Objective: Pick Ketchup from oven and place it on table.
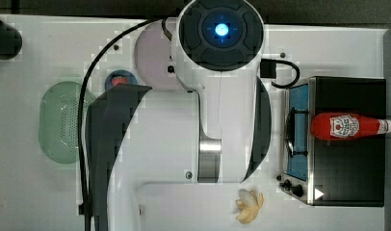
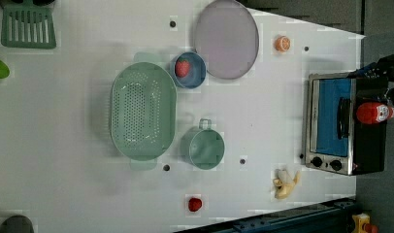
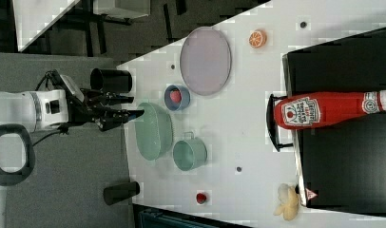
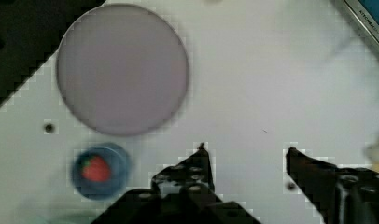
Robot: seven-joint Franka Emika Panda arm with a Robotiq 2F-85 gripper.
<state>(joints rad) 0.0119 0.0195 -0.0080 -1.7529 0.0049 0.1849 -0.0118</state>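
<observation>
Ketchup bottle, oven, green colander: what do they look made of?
Ketchup bottle: likely glossy red plastic, with a white cap and a printed label.
Oven: matte black shell, probably painted metal; bright silver front frame and a blue-tinted glass door.
Green colander: looks like matte pastel moulded plastic, with even rows of small holes and a smooth rim. It could also be silicone.

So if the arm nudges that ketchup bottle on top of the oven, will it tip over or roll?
The ketchup bottle already lies on its side on the oven, so tipping seems unlikely. Its round body would probably roll if pushed sideways. It tapers to a white cap, so it may roll in a curve, and smooth plastic might slip.
</observation>
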